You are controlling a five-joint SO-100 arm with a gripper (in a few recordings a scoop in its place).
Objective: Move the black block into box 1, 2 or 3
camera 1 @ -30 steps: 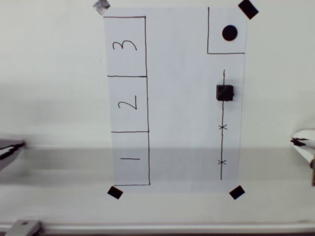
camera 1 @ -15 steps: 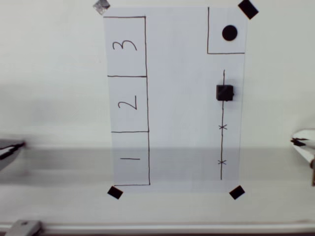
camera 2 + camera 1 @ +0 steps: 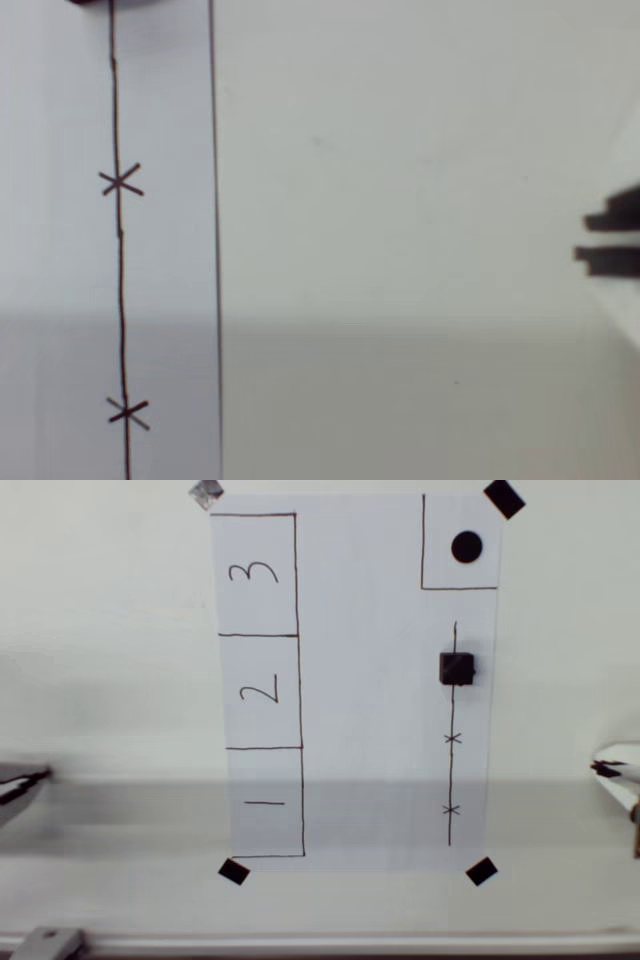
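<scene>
In the overhead view the black block (image 3: 457,668), a small matte cube, sits on the drawn vertical line (image 3: 452,735) at the right side of the white paper (image 3: 370,680). Box 1 (image 3: 265,802) is the lowest of three stacked rectangles along the paper's left side, far from the block. My gripper (image 3: 606,769) shows as a white tip with a dark point at the right edge, off the paper and below-right of the block. In the wrist view dark finger parts (image 3: 612,238) sit at the right edge, and the block's lower edge (image 3: 95,2) just peeks in at the top left.
Box 2 (image 3: 260,690) and box 3 (image 3: 255,575) stand above box 1. A smaller outline with a solid black dot (image 3: 467,547) fills the paper's top right corner. Black tape squares (image 3: 481,871) hold three of the corners. A grey object (image 3: 20,782) pokes in at the left edge.
</scene>
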